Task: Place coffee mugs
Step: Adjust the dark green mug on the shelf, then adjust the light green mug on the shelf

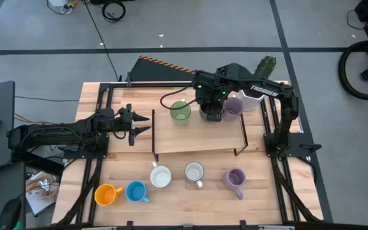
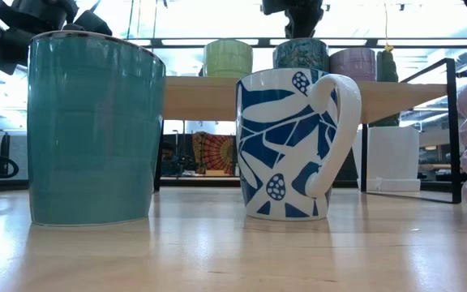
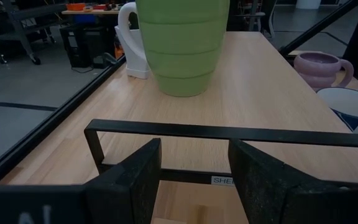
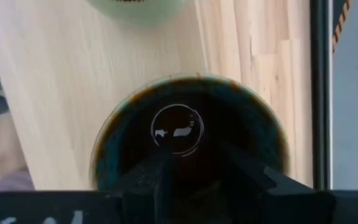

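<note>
Surroundings: grey floor with dark seam lines around a light wooden table (image 1: 197,198); we note a vacuum cleaner at the far right edge of the high view.
Shelf: we record a low wooden shelf on a black metal frame (image 1: 200,131) standing on the middle of the table.
Mugs on shelf: a ribbed light-green ceramic mug (image 1: 180,112), a dark brown glazed mug (image 4: 188,146) and a lavender-purple ribbed mug (image 1: 233,107) stand in a row along the shelf's far edge, green to the left, lavender to the right, the dark one between them.
Mugs on table: in the high view an orange mug (image 1: 106,194), a blue mug (image 1: 136,191), a white mug (image 1: 161,177), a white mug with a blue leaf pattern (image 1: 194,172) and a second lavender mug (image 1: 235,179) stand along the near side, all upright.
Right gripper (image 1: 211,110): we find it directly over the dark brown mug; its fingers (image 4: 166,180) are over the mug's opening.
Left gripper (image 1: 139,122): it waits level at the shelf's left end, fingers (image 3: 135,180) spread apart, holding nothing.
Other item: a white pot with a green cactus (image 1: 260,80) stands behind the lavender mug on the shelf.
</note>
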Robot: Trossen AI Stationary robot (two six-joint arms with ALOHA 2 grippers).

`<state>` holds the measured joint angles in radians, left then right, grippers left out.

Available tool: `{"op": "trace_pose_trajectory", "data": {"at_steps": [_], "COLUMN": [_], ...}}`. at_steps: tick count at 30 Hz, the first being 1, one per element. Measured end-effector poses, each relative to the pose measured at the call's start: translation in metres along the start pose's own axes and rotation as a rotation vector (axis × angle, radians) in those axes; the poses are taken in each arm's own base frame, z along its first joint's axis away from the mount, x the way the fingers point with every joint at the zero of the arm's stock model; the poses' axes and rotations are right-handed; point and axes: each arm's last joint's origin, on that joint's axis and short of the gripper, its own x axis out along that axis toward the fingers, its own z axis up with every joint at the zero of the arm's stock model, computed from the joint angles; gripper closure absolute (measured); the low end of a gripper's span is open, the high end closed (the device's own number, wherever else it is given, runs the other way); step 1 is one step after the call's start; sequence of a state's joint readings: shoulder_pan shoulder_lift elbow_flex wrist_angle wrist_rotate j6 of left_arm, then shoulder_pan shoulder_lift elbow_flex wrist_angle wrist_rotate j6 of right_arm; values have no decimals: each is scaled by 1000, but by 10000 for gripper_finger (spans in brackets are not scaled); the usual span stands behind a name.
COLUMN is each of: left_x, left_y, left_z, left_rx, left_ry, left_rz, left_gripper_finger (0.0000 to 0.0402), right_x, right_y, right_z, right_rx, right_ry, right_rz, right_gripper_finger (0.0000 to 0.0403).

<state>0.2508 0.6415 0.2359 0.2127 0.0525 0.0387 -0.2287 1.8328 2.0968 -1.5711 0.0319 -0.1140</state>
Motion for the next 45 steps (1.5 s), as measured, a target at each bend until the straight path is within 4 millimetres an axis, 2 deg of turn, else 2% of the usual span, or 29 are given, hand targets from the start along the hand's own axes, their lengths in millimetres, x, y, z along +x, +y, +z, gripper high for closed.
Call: {"op": "trace_pose_trajectory", "data": {"at_steps": [6, 11, 16, 24, 27, 37, 41, 45], "left_x": [0, 0, 0, 0, 0, 0, 0, 0], "left_y": [0, 0, 0, 0, 0, 0, 0, 0], "left_z": [0, 0, 0, 0, 0, 0, 0, 0], "left_rx": [0, 0, -1, -2, -2, -2, -2, -2], "left_ry": [0, 0, 0, 0, 0, -6, -5, -5], "left_rz": [0, 0, 1, 1, 0, 7, 7, 7], "left_gripper_finger": [208, 208, 208, 208, 208, 208, 208, 208], "right_x": [-29, -46, -53, -62, -59, -6, 1, -5], "right_y": [1, 2, 11, 24, 29, 44, 45, 43], "right_z": [-16, -19, -12, 9, 17, 56, 66, 72], "right_rx": [17, 38, -7, -101, -124, -188, -220, -240], "right_ry": [-81, -195, -293, -526, -564, -489, -495, -535], "right_rz": [-9, -63, -134, -103, -70, -21, -19, -9], "right_gripper_finger": [273, 273, 273, 273, 273, 273, 273, 273]}}
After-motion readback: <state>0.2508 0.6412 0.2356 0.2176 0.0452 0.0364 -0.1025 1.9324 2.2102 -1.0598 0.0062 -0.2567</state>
